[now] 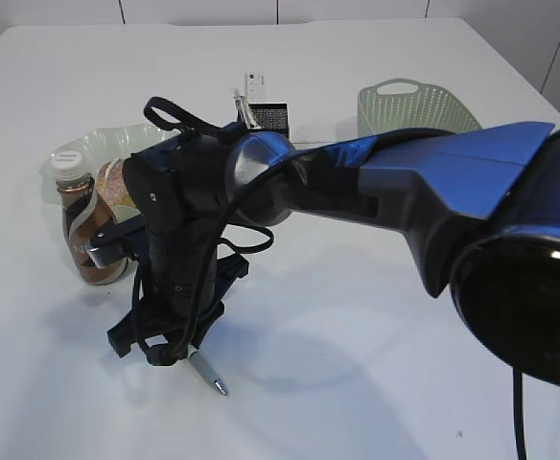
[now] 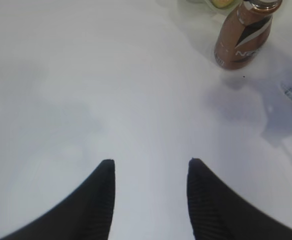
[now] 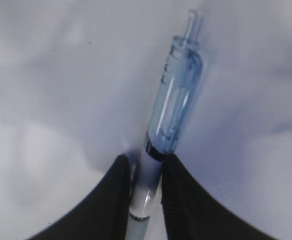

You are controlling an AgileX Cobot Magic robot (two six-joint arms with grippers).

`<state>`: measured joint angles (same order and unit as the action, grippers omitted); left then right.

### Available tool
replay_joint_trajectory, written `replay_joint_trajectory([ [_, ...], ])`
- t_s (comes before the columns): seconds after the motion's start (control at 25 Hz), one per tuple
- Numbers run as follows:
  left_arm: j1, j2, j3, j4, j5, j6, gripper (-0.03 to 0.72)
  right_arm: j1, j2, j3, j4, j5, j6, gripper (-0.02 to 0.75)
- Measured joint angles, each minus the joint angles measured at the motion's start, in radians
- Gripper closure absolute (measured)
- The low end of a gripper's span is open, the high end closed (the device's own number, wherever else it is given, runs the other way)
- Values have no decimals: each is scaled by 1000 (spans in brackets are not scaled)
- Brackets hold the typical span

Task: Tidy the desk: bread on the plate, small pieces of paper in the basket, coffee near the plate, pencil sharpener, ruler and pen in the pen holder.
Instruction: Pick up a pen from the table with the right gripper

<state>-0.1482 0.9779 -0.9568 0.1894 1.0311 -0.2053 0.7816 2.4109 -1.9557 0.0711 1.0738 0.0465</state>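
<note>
Right arm reaches across the table as its gripper [image 3: 145, 187] closes on a pen [image 3: 173, 110].

The dark blue right arm [image 1: 424, 182] stretches from the near right edge toward the left, its black wrist bent downward so the gripper [image 1: 179, 350] points at the tabletop; in the right wrist view both black fingers [image 3: 113, 200] press against the sides of the pen's white barrel. The left gripper [image 2: 151, 195] hangs above bare table, its two ribbed black fingers [image 2: 98, 200] standing apart with nothing between them.
</note>
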Motion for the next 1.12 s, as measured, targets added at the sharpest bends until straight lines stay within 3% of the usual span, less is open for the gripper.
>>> replay_joint_trajectory([
  [0.28, 0, 0, 0, 5, 0, 0, 358, 0, 2, -9, -14, 23, 0, 636],
  [0.48, 0, 0, 0, 6, 0, 0, 358, 2, 14, -75, -31, 130, -9, 637],
  [0.92, 0, 0, 0, 7, 0, 0, 358, 2, -52, -224, -38, 149, -23, 638],
  [1.12, 0, 0, 0, 7, 0, 0, 358, 2, -162, -227, -136, 160, -5, 638],
])
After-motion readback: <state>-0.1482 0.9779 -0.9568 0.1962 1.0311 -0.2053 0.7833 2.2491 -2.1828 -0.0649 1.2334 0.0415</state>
